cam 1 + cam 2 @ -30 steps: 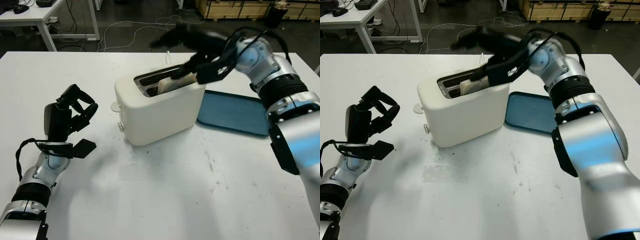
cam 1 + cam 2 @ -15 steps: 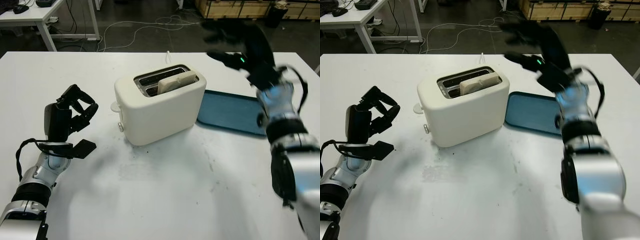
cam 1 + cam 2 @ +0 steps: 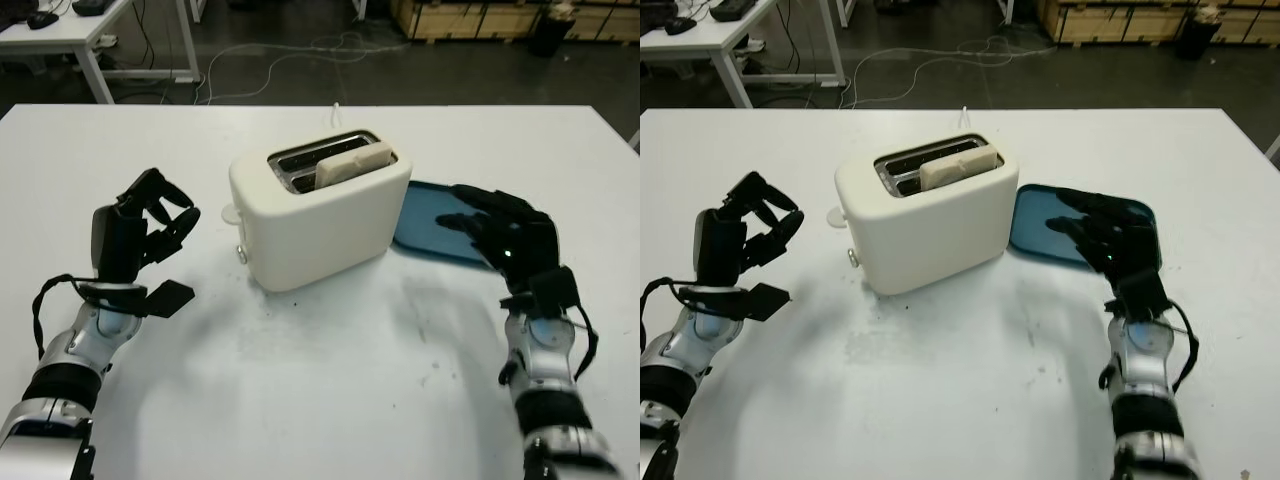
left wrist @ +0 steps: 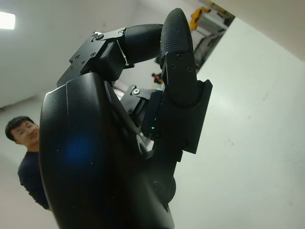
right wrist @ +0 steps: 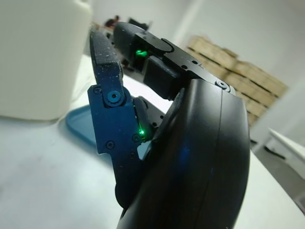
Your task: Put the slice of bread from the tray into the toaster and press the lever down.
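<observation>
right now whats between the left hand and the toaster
Only bare white table lies between the left hand and the toaster, as the left eye view shows. The toaster's lever sticks out on that side.

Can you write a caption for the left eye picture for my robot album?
Bread slice sits in the white toaster; right hand open over the blue tray, left hand curled beside.

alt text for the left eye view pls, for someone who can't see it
A white toaster stands mid-table with a slice of bread sticking up from one slot. The robot's right hand, open, hangs over the near edge of a blue tray to the toaster's right. The left hand, fingers curled and empty, is raised left of the toaster.
</observation>
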`<move>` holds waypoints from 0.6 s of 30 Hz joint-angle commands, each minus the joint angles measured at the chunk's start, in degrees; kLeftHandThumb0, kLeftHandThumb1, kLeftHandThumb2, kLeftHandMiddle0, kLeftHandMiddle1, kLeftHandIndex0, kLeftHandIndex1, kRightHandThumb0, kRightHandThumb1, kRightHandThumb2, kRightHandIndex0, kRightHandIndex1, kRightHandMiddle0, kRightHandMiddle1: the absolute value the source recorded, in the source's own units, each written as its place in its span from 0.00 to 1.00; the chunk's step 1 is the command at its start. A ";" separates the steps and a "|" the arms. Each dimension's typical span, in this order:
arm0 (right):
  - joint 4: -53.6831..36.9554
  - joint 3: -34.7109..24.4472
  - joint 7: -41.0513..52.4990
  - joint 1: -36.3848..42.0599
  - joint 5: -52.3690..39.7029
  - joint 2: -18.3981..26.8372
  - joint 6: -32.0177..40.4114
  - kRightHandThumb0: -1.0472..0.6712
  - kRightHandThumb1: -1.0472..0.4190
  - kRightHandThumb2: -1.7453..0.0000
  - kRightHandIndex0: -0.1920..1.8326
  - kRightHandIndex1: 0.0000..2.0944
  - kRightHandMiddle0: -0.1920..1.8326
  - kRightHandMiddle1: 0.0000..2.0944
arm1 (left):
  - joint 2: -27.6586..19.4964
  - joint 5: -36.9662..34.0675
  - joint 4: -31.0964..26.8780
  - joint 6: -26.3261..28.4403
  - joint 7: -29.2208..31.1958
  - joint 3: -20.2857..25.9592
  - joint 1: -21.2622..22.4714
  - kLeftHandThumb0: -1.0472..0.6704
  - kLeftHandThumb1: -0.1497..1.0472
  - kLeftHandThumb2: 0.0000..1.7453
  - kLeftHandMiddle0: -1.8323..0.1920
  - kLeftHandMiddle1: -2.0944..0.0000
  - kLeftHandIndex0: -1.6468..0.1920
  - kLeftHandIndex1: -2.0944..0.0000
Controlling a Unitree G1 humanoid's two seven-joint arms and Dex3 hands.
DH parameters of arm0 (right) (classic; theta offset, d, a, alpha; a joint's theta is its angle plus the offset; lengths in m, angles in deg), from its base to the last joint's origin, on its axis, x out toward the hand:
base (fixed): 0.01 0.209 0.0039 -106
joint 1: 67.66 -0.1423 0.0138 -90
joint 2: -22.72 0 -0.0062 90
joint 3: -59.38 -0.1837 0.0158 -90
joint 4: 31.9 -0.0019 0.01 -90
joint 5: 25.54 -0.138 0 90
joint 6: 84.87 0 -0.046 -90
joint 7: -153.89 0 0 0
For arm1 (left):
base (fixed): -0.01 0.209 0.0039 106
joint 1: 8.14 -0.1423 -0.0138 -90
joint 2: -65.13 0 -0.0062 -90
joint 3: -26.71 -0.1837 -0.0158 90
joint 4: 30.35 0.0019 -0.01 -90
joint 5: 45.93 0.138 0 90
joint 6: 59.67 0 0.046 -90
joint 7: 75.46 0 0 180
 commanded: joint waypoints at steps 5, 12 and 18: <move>-0.90 0.43 -2.19 -0.05 1.97 -1.23 1.82 0.33 0.10 1.00 0.72 0.10 0.68 0.01 | -2.67 1.31 -1.38 -0.39 1.17 -0.65 1.12 0.01 0.89 0.30 0.57 0.17 0.70 0.21; 1.41 1.02 -1.46 -1.05 2.15 -1.38 2.12 0.32 0.10 1.00 0.72 0.10 0.69 0.01 | -5.82 2.17 -4.99 0.18 4.27 -0.62 1.64 0.02 0.89 0.31 0.58 0.17 0.76 0.19; 3.95 1.09 -0.55 -2.21 1.74 -1.38 1.22 0.31 0.10 1.00 0.72 0.10 0.69 0.01 | -7.45 4.22 -6.42 0.22 6.32 -1.83 3.27 0.03 0.89 0.32 0.53 0.17 0.78 0.19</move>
